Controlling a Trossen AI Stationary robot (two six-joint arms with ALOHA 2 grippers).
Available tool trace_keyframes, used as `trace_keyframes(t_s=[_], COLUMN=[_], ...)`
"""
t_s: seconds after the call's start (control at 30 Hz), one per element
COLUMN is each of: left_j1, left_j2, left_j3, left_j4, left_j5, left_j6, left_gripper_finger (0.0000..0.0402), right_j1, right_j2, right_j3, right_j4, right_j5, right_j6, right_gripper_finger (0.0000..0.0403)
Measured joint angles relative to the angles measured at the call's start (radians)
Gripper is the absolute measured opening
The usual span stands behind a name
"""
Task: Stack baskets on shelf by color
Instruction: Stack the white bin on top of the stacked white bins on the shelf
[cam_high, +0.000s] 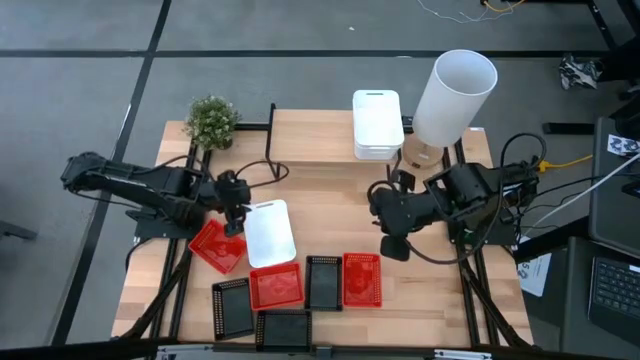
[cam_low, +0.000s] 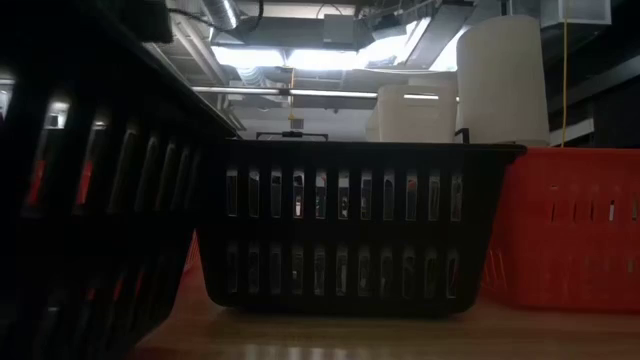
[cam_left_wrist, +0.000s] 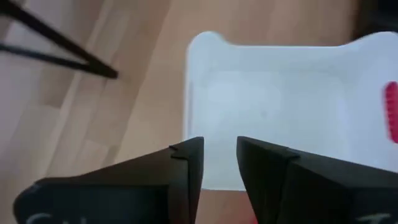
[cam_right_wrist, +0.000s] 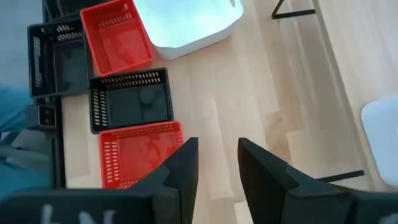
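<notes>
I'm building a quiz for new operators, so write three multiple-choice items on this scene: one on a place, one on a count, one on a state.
1. Where does the stack of white baskets sit? A. on the shelf; B. among the black baskets; C. on the floor.
2. How many red baskets lie on the table? A. two; B. three; C. five.
3. How is the left gripper set? A. shut on a red basket; B. shut on a black basket; C. open and empty.

Key:
1 A: the stack rests on the plank beside the white cylinder.
2 B: the high view shows three.
3 C: the left wrist view shows a bare gap between its fingers, with the single white basket beyond.
</notes>
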Motion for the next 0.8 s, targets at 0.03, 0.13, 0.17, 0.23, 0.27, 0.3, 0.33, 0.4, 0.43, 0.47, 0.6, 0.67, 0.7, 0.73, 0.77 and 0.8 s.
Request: trace_keyframes(t_s=[0.03,0.13,0.17,0.23,0.27,0.3,0.33,0.4,0.43,0.47,0.6,0.67,0.7,0.73,0.77,0.8], left_j1=[0.013,0.026,0.019,-0.01,-0.035,-0.065,-0.098,-0.166,-0.199,-0.236,-0.382,-0.43,-0.444,-0.453,-0.458,-0.459], left_j2=[0.0,0.012,0.013,0.013,0.013,0.013,0.017,0.042,0.055,0.064,0.12,0.165,0.189,0.214,0.237,0.256], left_j3=[-0.004,-0.008,-0.008,-0.008,-0.008,-0.008,-0.008,-0.008,-0.009,-0.01,-0.01,-0.01,-0.01,-0.01,-0.01,-0.01], left_j4=[-0.007,0.012,0.031,0.082,0.112,0.139,0.164,0.209,0.227,0.241,0.305,0.32,0.314,0.311,0.313,0.313], left_j5=[0.02,0.148,0.197,0.282,0.315,0.338,0.342,0.329,0.315,0.301,0.208,0.131,0.102,0.082,0.07,0.066], left_j6=[-0.003,-0.02,-0.04,-0.095,-0.116,-0.139,-0.164,-0.207,-0.228,-0.258,-0.343,-0.36,-0.369,-0.381,-0.394,-0.397], left_gripper_finger=[0.009,0.009,0.009,0.009,0.009,0.0089,0.0088,0.0087,0.0087,0.0087,0.0087,0.0086,0.0086,0.0086,0.0086,0.0086], right_j1=[0.0,0.007,0.012,0.023,0.028,0.031,0.032,0.035,0.035,0.035,0.035,0.035,0.035,0.035,0.035,0.035], right_j2=[0.0,0.0,0.0,0.0,0.0,0.0,0.0,0.0,0.0,0.0,0.0,0.0,0.0,0.0,0.0,0.0], right_j3=[0.0,0.0,0.0,0.0,0.0,0.0,0.0,0.0,0.0,0.0,0.0,0.0,0.0,0.0,0.0,0.0], right_j4=[0.0,0.0,0.0,0.0,0.0,0.0,0.0,0.0,0.0,0.0,0.0,0.0,0.0,0.0,0.0,0.0], right_j5=[0.002,0.004,0.002,-0.001,-0.002,-0.002,0.001,0.033,0.051,0.068,0.074,0.071,0.068,0.067,0.067,0.065], right_j6=[0.017,0.043,0.043,0.043,0.042,0.04,0.038,0.035,0.035,0.037,0.021,0.017,0.017,0.017,0.017,0.017], right_gripper_finger=[0.0111,0.0111,0.0111,0.0111,0.0111,0.0111,0.0111,0.0111,0.0111,0.0111,0.0111,0.0111,0.0111,0.0111,0.0111,0.0111])
